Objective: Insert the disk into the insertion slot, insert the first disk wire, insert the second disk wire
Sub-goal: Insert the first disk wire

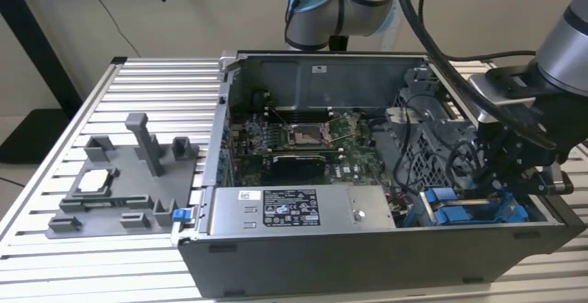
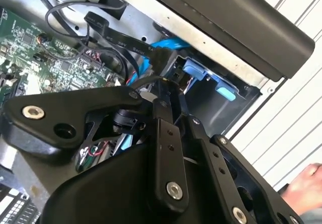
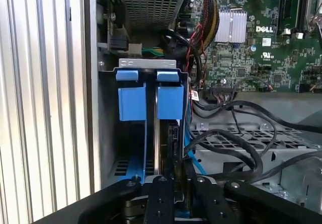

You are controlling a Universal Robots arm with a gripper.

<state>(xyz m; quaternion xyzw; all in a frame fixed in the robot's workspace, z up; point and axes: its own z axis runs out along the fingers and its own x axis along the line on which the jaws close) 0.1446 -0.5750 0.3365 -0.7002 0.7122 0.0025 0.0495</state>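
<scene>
The insertion slot (image 3: 108,133) is a grey metal bay with blue tabs (image 3: 170,100) at the case's front corner, on the exterior view's right (image 1: 478,210). The disk (image 3: 158,143) stands on edge inside it between blue rails; only its thin edge shows. My gripper (image 1: 510,182) reaches down into this bay. In both wrist views its black fingers (image 2: 163,100) are drawn close together on a black connector (image 2: 162,58) with a black disk wire (image 2: 168,45) running from it. A blue wire (image 3: 192,156) runs along the disk's end.
The open grey computer case (image 1: 368,255) holds the motherboard (image 1: 303,138), a labelled power-supply box (image 1: 294,210) and black cable loops (image 3: 236,143) beside the bay. A grey fixture with parts (image 1: 120,186) sits on the slatted table. A person's hand (image 2: 307,186) is beyond the case.
</scene>
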